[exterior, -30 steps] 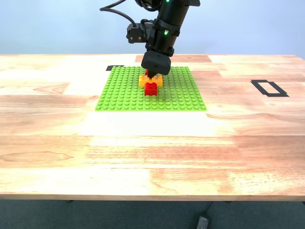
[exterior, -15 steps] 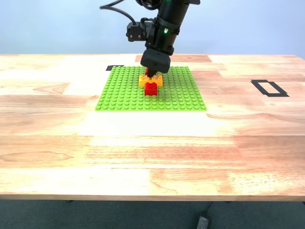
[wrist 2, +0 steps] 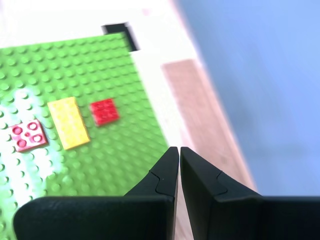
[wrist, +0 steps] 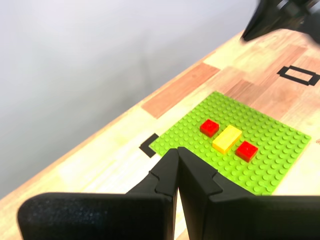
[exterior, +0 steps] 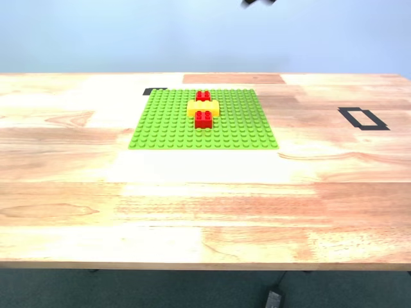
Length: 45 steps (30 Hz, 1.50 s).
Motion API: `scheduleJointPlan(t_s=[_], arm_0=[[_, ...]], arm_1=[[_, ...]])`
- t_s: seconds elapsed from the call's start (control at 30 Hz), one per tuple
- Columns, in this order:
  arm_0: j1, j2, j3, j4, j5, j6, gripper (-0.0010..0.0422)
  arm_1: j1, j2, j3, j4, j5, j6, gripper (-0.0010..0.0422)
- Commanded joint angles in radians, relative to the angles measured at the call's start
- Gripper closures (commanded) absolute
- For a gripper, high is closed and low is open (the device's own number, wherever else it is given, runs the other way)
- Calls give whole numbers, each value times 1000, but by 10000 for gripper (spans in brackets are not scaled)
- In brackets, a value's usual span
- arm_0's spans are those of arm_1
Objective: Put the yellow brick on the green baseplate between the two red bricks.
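Note:
The yellow brick (exterior: pixel 203 108) sits on the green baseplate (exterior: pixel 167 122) between the two red bricks, one behind it (exterior: pixel 203 96) and one in front (exterior: pixel 203 119), all in a row with small gaps between them. My first gripper (wrist: pixel 177 150) is shut and empty, far off from the baseplate (wrist: pixel 270 135); it sees the yellow brick (wrist: pixel 227 139). My second gripper (wrist 2: pixel 179 148) is shut and empty, above the baseplate (wrist 2: pixel 100 70) edge, apart from the yellow brick (wrist 2: pixel 68 122). Only a dark scrap of an arm (exterior: pixel 257 2) shows at the exterior view's top.
A black tape rectangle outline (exterior: pixel 363 118) lies on the wooden table at the exterior view's right. A black tape mark (exterior: pixel 154 91) sits by the baseplate's far corner. Another dark arm (wrist: pixel 280 17) shows in the first wrist view.
The arm that stood over the yellow brick has lifted up almost out of the exterior view. The far red brick now shows. The bricks have not moved.

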Motion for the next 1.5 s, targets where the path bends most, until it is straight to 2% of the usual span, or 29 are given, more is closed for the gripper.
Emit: scheduleJointPlan(t_s=[0.03, 0.27, 0.43, 0.6, 0.7, 0.87, 1.03, 1.13, 1.2, 1.27, 1.4, 1.5], arm_0=[[0, 6, -12, 76, 1, -67, 413], [1, -27, -157, 359, -6, -183, 413], [0, -99, -323, 541, -163, -225, 413], [2, -183, -502, 766, -207, -231, 412], [2, -237, -594, 857, -251, -282, 412], [2, -296, -702, 915, -313, -373, 413], [1, -346, -788, 927, -326, -401, 413], [1, -366, -841, 993, -354, -404, 413], [1, -385, -872, 1023, -359, -430, 413], [1, -396, -896, 1039, -360, -451, 413], [1, -397, -909, 1000, -371, -460, 413], [1, -401, -932, 1022, -371, -463, 413]], arm_1=[[-58, -163, -156, 124, 0, 64, 407], [-190, -539, -550, 468, 1, 301, 407], [-312, -776, -798, 622, 0, 483, 407], [-449, -969, -985, 680, 0, 575, 407], [-521, -1078, -1073, 688, 0, 627, 407], [-592, -1229, -1187, 703, -1, 703, 415], [-603, -1420, -1305, 699, 10, 702, 414], [-603, -1518, -1358, 685, 83, 735, 414], [-603, -1585, -1376, 618, 133, 750, 414], [-603, -1635, -1383, 551, 139, 748, 414], [-602, -1632, -1386, 475, 140, 795, 414], [-601, -1621, -1389, 472, 138, 769, 414]])
